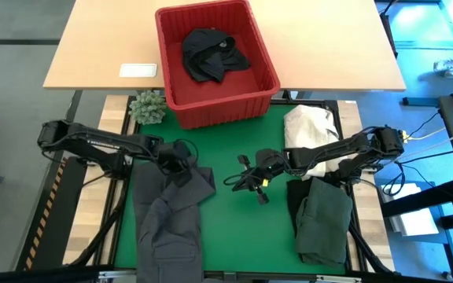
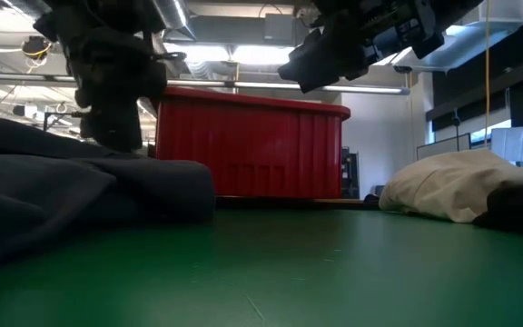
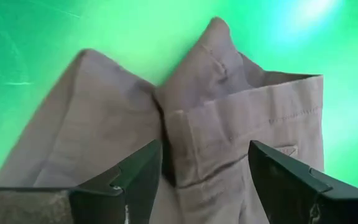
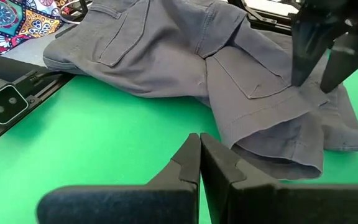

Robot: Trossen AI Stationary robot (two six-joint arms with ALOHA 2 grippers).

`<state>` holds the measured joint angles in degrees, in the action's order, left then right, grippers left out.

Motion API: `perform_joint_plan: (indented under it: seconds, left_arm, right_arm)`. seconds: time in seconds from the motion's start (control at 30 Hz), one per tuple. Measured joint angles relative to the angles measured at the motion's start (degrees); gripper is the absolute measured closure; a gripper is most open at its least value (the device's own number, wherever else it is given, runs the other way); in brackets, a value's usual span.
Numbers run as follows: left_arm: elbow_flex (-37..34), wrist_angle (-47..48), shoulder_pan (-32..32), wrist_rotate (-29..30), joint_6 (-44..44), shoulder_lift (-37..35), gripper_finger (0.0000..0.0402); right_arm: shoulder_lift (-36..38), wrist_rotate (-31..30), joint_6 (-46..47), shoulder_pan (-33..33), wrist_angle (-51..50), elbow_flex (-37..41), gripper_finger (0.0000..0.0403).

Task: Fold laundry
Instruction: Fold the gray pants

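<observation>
Grey trousers lie on the left side of the green mat, long axis running from the near edge of the table up toward the red basket. The end nearest the basket is bunched and folded over, with a flap kicked out toward the middle of the mat. In the right wrist view those trousers show a cargo pocket and a hemmed leg end spilling onto the green.

Left gripper sits right over that bunched upper end. Its fingers stand well apart, straddling a folded, stitched edge of the grey cloth, nothing pinched between them. From across the table, the tips come down onto the cloth; actual contact is hard to call.

Right gripper hovers above bare mat near the centre, pointing toward the trousers. Its fingers are pressed together, tips closed on nothing.

On the right side, a dark green garment lies folded, long axis also running near-to-far, with a strip of black cloth showing at its far left edge. Just beyond it sits a cream cloth heap, partly under the right arm. Inside the basket, a black garment lies crumpled. A small green plant stands beside the basket's left corner, and a white card lies on the wooden table.
</observation>
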<state>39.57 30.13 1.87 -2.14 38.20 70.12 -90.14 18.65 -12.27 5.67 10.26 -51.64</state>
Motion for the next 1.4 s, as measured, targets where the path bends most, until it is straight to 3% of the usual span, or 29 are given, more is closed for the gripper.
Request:
perform_joint_plan:
  seconds: [0.27, 0.4, 0.6, 0.7, 0.9, 1.07, 1.4]
  left_arm:
    - [0.0, -0.6, 1.64, -1.45, -3.22, 5.82, 0.0186]
    - [0.05, -2.87, 1.59, -0.18, -7.17, 4.4, 0.0247]
    - [3.6, -2.94, 0.53, 0.17, -11.4, 2.6, 0.0383]
    - [6.55, -0.44, -0.59, 1.76, -11.89, 2.13, 0.039]
    - [16.96, 18.82, -4.63, 11.68, -9.87, 1.82, 0.0396]
    - [24.41, 39.13, -10.02, 19.5, 1.18, 1.74, 0.0397]
    - [24.9, 60.41, -20.66, 19.54, 27.94, 1.9, 0.0397]
  right_arm:
    - [-0.01, 0.0, -0.01, 0.0, 0.16, 0.0, 0.0394]
    - [-0.01, -0.01, 0.0, -0.01, -0.07, 0.0, 0.0394]
    - [-0.01, 0.0, -0.02, -0.02, -0.28, -0.02, 0.0394]
    - [-0.02, -0.01, -0.02, -0.02, -0.28, -0.02, 0.0394]
    - [-0.03, 0.0, 0.0, -0.02, -0.32, -0.02, 0.0394]
    - [-0.03, 0.0, 0.24, -0.02, -0.63, -0.02, 0.0394]
    - [-0.03, 0.0, 0.04, -0.02, -0.61, -0.02, 0.0394]
